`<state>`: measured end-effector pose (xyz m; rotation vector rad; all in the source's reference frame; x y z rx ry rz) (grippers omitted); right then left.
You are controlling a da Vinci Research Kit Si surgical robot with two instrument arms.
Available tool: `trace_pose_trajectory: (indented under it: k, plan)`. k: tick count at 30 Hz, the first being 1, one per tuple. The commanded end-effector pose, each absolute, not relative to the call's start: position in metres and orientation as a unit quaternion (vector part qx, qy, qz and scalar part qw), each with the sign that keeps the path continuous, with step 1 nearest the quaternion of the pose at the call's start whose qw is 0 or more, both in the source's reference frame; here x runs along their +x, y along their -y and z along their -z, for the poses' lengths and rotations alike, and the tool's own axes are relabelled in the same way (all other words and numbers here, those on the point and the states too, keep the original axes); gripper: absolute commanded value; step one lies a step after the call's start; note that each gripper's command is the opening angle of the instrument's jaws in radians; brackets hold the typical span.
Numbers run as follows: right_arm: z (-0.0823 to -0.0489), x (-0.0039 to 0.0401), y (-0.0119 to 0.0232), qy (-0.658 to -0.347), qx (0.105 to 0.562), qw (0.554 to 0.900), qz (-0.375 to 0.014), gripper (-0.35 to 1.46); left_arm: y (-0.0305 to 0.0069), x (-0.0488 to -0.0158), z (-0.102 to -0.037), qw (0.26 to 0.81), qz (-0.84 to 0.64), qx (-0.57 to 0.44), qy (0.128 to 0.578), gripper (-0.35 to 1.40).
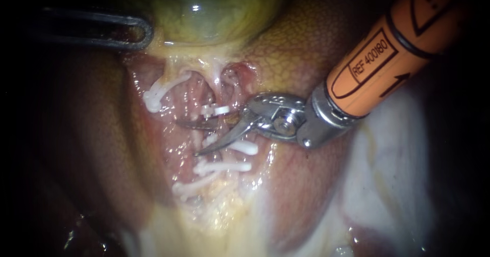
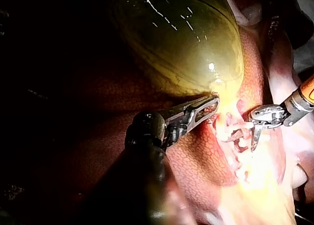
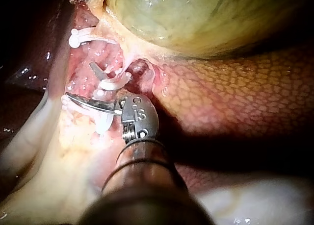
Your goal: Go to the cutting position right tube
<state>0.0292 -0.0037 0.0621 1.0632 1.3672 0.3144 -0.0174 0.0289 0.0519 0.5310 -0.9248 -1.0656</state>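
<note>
My right instrument (image 1: 187, 137), on an orange shaft from the upper right, ends in two curved blades that stand open. They straddle a pale tube (image 1: 216, 131) below the gallbladder (image 1: 214, 7). One white clip (image 1: 214, 110) sits on this tube just above the blades, and another clip (image 1: 245, 147) just below them. In the right wrist view the open blades (image 3: 81, 81) lie among the white clips (image 3: 114, 83). My left instrument (image 1: 139, 32) comes in from the upper left. Its dark fenestrated jaws (image 2: 203, 109) are shut on the gallbladder's lower edge.
Another tube to the left carries a white clip (image 1: 153, 96). Further white clips (image 1: 222, 166) lie lower on the dissected bed. Brown liver (image 1: 286, 48) surrounds the site, with pale fatty tissue (image 1: 388, 175) at the lower right.
</note>
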Motion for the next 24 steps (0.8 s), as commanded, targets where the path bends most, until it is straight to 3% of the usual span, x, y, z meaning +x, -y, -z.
trace_pose_trajectory:
  k: [1, 6, 18, 24]
  plan:
    - [-0.0619, 0.0292, 0.0037, -0.6, 0.466, 0.636, -0.137, 0.91, -0.0289, -0.0174, -0.0519, 0.729, 0.484, 0.241, 0.42, -0.35]
    - [-0.061, 0.0292, 0.0036, -0.608, 0.468, 0.626, -0.14, 0.91, -0.0289, -0.0174, -0.052, 0.729, 0.484, 0.241, 0.42, -0.35]
    - [-0.0549, 0.0292, 0.0025, -0.624, 0.474, 0.607, -0.136, 0.93, -0.0289, -0.0174, -0.052, 0.729, 0.484, 0.241, 0.42, -0.35]
    - [-0.0543, 0.0292, 0.0025, -0.625, 0.474, 0.606, -0.133, 0.93, -0.0289, -0.0174, -0.052, 0.729, 0.484, 0.241, 0.42, -0.35]
